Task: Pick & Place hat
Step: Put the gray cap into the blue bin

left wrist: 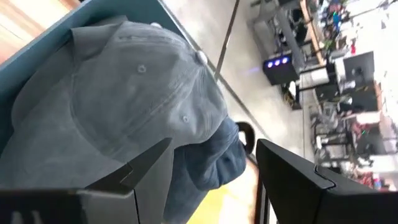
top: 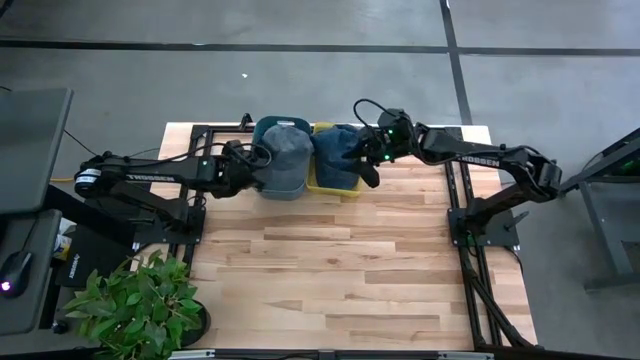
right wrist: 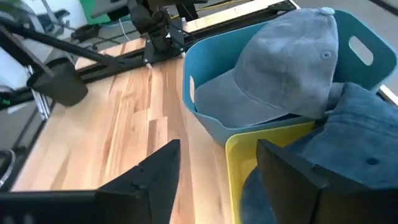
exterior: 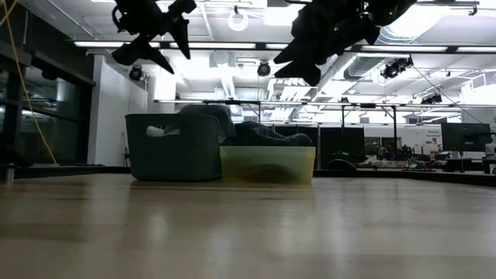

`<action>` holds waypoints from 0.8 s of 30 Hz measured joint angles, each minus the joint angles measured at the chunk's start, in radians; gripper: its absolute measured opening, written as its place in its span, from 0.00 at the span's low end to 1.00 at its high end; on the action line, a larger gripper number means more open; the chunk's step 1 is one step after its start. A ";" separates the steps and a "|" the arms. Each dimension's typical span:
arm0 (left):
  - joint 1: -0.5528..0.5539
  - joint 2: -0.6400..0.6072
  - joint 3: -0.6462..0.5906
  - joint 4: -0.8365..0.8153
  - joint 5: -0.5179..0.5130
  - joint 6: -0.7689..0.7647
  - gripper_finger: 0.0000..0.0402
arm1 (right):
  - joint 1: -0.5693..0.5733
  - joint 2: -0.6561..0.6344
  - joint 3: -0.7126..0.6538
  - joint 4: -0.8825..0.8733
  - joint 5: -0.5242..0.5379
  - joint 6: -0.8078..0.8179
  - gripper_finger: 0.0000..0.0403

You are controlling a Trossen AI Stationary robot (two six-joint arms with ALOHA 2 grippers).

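2 hats: grey hat (top: 285, 150) in blue bin (top: 283, 189), blue hat (top: 335, 152) in yellow bin (top: 333, 188)
left gripper (top: 262, 160): jaws wide, empty, over grey hat
right gripper (top: 358, 163): jaws wide, empty, over blue hat

Ceiling lights (exterior: 232, 45) are glaring in the low view, silhouetting the arms; the left wrist view's background is blurring.

Two dark robot arms up in the air

The left gripper (top: 262, 160) and the right gripper (top: 362, 163) hang high, fingers apart, holding nothing.
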 joint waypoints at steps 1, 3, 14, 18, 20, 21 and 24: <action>0.000 0.000 0.000 0.000 0.010 0.009 0.56 | 0.000 0.004 0.000 0.000 0.000 -0.019 0.51; 0.000 0.000 0.000 0.000 0.050 0.019 0.56 | 0.009 0.016 0.000 0.007 -0.001 -0.063 0.45; 0.000 0.000 0.000 0.101 0.285 0.325 0.56 | 0.065 0.121 0.000 0.167 0.071 -0.185 0.03; -0.001 -0.027 0.000 0.149 0.338 0.583 0.56 | 0.069 0.182 0.000 0.219 0.108 -0.152 0.01; -0.001 -0.042 0.002 0.192 0.359 0.695 0.56 | 0.069 0.216 0.000 0.253 0.110 -0.103 0.00; -0.001 -0.054 0.002 0.194 0.361 0.744 0.56 | 0.069 0.233 0.000 0.270 0.112 -0.081 0.00; -0.001 -0.093 0.001 0.214 0.364 0.896 0.56 | 0.069 0.280 0.000 0.312 0.170 -0.012 0.00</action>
